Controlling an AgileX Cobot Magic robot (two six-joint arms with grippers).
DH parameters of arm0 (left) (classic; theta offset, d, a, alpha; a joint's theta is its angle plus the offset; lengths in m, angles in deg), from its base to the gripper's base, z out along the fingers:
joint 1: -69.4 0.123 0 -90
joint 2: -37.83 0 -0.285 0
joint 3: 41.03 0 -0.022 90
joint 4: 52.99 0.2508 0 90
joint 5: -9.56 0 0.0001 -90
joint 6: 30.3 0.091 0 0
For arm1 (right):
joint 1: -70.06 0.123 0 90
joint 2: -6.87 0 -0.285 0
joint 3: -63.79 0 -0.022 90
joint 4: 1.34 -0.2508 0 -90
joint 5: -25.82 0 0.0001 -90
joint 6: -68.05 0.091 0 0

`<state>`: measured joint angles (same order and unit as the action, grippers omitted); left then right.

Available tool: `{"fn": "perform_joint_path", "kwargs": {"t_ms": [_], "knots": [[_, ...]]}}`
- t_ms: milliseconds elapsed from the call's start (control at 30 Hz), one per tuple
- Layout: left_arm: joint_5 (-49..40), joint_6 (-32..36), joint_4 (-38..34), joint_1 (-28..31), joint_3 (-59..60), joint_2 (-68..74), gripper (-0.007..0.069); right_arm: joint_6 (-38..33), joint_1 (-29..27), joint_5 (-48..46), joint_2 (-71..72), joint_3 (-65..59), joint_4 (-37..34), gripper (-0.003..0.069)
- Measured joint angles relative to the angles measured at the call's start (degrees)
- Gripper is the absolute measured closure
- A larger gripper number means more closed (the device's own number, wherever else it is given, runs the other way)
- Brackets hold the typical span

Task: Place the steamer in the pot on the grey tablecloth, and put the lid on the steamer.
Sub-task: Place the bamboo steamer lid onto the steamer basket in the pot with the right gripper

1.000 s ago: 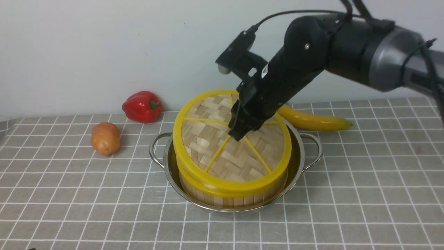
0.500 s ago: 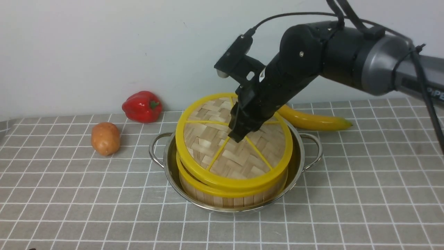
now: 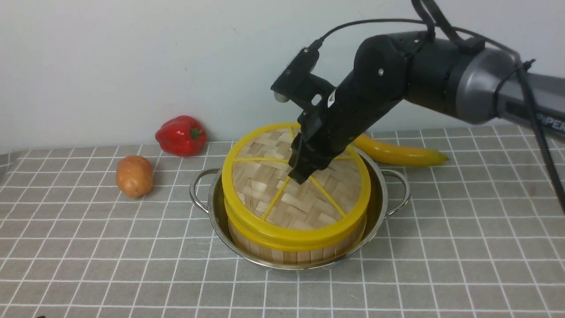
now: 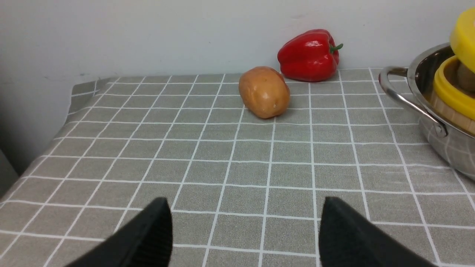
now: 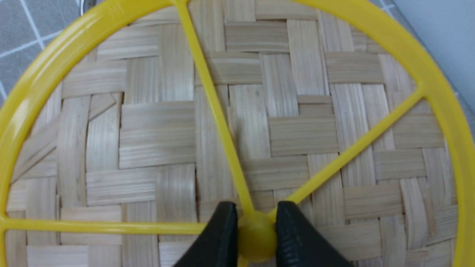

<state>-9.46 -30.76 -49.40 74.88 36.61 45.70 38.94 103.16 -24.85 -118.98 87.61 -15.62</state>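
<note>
From the front I see the right gripper (image 3: 301, 174) clamped on the lid (image 3: 293, 185), which sits tilted on the steamer (image 3: 287, 252) inside the pot (image 3: 380, 198) on the grey tablecloth (image 3: 463, 247). Left wrist: my left gripper (image 4: 245, 230) hangs spread apart over cloth. Right wrist: fingers (image 5: 219, 237) pinch the hub (image 5: 256, 237).

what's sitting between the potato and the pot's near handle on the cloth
Nothing: in the front and left wrist views, only bare grey tablecloth lies between the potato and the pot. The red pepper sits behind that stretch, by the wall.
</note>
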Motion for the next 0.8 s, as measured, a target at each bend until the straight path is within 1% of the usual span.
{"fn": "perform_joint_path", "kwargs": {"t_ms": [800], "knots": [[0.0, 0.0, 0.0, 0.0, 0.0, 0.0, 0.0132, -6.9, 0.0, 2.4, -2.1, 0.1, -0.7, 0.0513]]}}
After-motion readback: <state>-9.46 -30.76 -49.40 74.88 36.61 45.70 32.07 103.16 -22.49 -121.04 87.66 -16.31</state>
